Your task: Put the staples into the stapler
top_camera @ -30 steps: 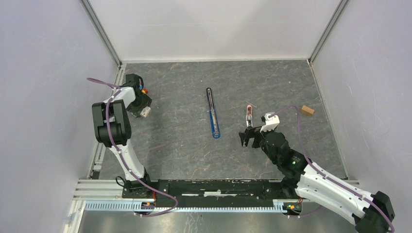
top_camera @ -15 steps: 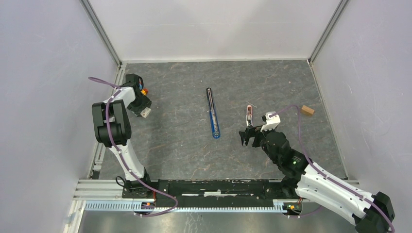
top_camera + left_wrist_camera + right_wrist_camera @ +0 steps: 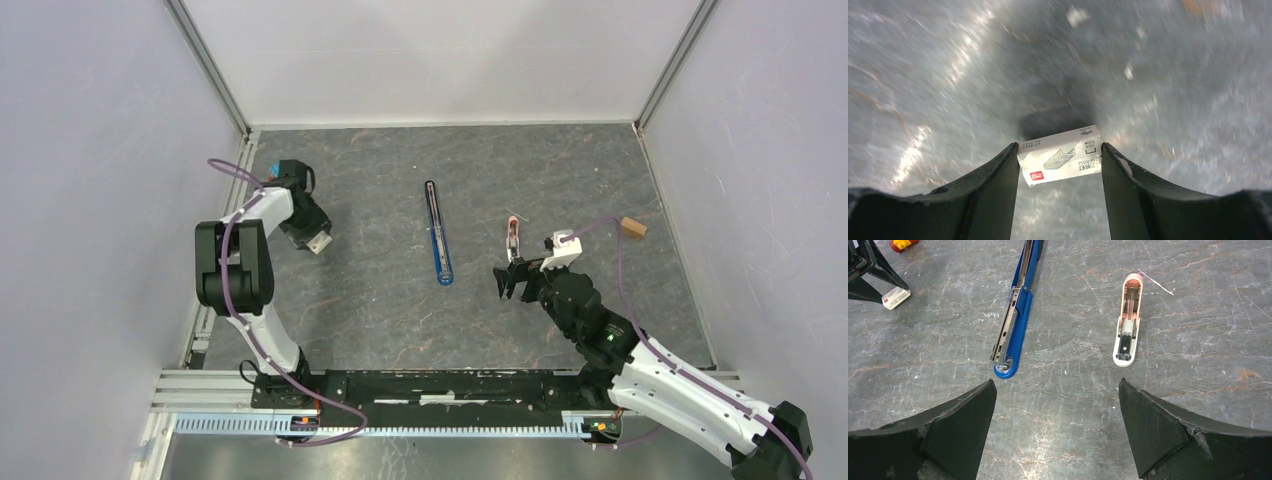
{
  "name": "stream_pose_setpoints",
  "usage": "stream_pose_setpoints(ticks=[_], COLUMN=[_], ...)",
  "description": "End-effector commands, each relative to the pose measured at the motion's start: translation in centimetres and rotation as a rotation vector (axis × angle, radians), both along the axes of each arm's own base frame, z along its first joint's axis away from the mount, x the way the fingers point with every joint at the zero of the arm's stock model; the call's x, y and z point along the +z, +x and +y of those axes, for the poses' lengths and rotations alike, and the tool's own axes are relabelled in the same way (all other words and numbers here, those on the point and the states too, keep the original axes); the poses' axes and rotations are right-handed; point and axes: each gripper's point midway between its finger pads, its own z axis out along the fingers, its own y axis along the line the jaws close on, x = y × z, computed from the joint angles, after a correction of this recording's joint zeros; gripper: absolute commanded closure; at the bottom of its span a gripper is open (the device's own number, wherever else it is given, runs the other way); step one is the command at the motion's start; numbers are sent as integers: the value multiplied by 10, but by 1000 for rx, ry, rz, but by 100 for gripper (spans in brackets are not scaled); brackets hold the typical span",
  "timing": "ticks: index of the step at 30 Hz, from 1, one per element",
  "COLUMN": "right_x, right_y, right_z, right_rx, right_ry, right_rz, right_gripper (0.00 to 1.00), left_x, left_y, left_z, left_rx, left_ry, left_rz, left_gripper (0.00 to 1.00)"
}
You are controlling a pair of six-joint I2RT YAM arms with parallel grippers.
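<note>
Top external view: two arms on a grey marbled table [image 3: 380,300], with the left arm reaching to the far left and the right arm to the right of centre.
Stapler [image 3: 438,233]: blue, opened out flat in a long line at the middle of the table, well apart from both arms.
Left end effector [image 3: 1060,165]: fingers [image 3: 993,190] pinch a small white staples box [image 3: 1060,155] by its two short ends; whether the box touches the table I cannot tell.
Right end effector [image 3: 1056,385]: fingers spread wide and holding nothing, with the stapler's near blue end [image 3: 1007,367] ahead on its left.
Pink-and-white piece [image 3: 1127,320]: lies flat to the right of the stapler, just beyond the right end effector.
</note>
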Motion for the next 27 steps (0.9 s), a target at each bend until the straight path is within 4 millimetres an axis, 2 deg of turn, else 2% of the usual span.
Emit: stream_pose_setpoints(ticks=[1,6,11,17,21,27], right_x=[13,3,-8,-20,-22,-23], right_y=[2,-2,-6,-10,-11,-13], right_z=[2,5,2,-2,-2,-3], right_rx=[-7,9,6,-7,-8,-10], right_ry=[50,56,52,61,60,71], right_rz=[-23,7,33,59,67,78], right_gripper=[2,2,2,2,2,2], left_x=[32,47,52,39,30,29], left_y=[-14,-41,-81,-128,-152,-165], left_z=[-49,-104,-152,-191,-216,-246], left_rx=[-189,-338,-449,-482,-509,-569], left_ry=[8,11,-5,-64,-90,-80], left_rz=[-47,-84,-98,-108,-105,-120], left_gripper=[41,41,40,40,40,37])
